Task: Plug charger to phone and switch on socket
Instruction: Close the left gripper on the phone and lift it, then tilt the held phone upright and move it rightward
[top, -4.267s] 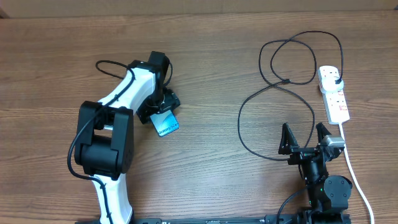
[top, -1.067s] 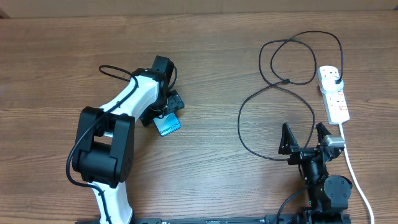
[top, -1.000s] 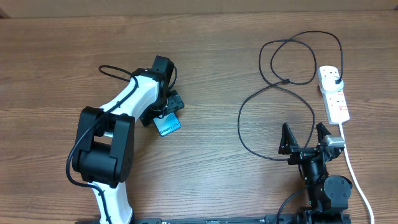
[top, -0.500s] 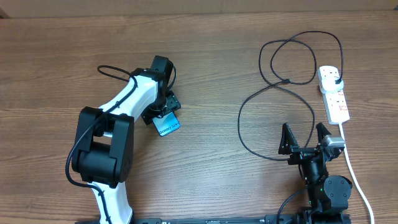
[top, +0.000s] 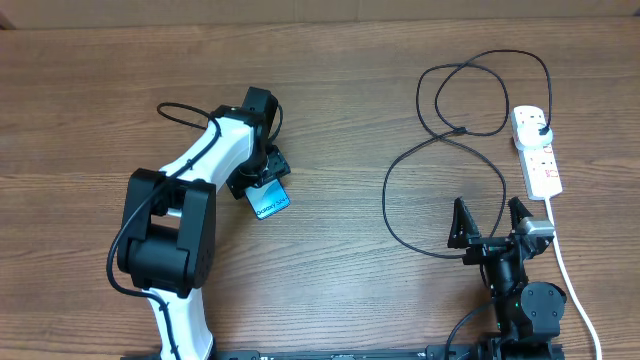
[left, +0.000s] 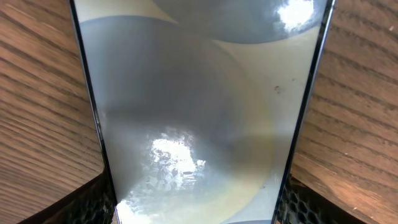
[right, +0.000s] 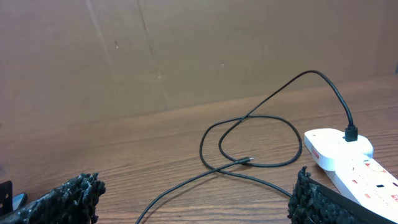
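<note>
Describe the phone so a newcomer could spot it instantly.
On the wooden table's left half, follow the white left arm to its gripper. The phone sits between the fingers: a flat blue-teal rectangle, unlike the black charger cable and white power strip at right.

At left, phone (top: 270, 202) apparently in left claw (top: 262, 187); at right, charger (top: 459, 130) loops, plugged into socket (top: 538, 152) farther right.

The charger (top: 386, 200) is black, the socket (top: 537, 150) white, the phone (top: 268, 202) blue-teal.
</note>
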